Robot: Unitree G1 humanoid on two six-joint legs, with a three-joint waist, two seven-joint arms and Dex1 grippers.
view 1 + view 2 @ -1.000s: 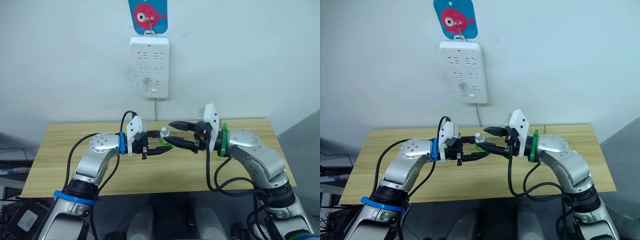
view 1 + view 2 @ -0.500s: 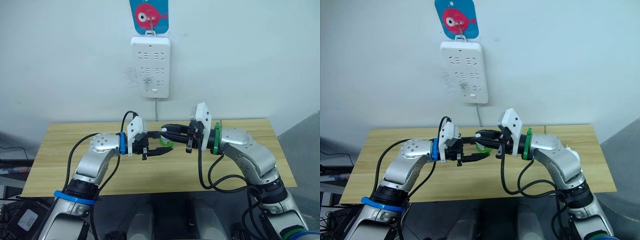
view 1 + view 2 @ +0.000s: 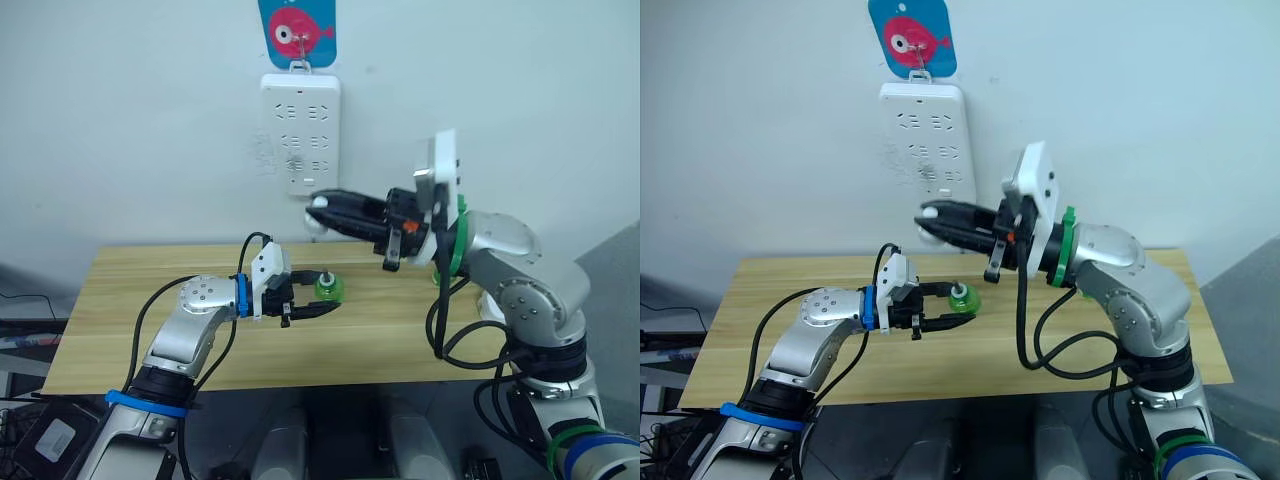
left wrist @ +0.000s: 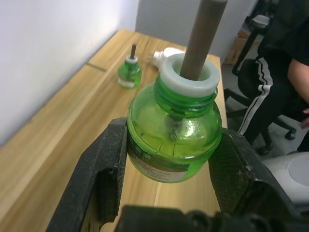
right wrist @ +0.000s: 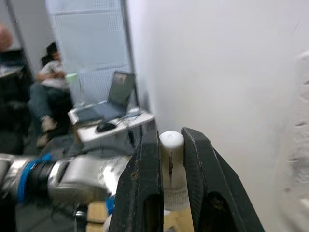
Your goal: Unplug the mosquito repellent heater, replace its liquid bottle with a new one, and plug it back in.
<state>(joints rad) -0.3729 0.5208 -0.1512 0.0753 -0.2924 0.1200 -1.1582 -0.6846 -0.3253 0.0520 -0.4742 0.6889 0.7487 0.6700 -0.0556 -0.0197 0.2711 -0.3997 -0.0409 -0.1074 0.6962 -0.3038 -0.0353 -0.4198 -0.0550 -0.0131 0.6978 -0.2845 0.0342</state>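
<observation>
One bottle [image 4: 171, 140] inside left pincer [image 4: 169, 159].

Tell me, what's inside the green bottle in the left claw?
A grey wick rod runs through the green bottle's white collar into its body. The left gripper and a label cover the lower part, hiding the liquid level.

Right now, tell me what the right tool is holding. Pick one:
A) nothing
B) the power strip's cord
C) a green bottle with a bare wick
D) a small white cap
D: the right tool is raised near the wall, shut on a small white cap, while the left tool grips the green bottle with its wick bare.
</observation>
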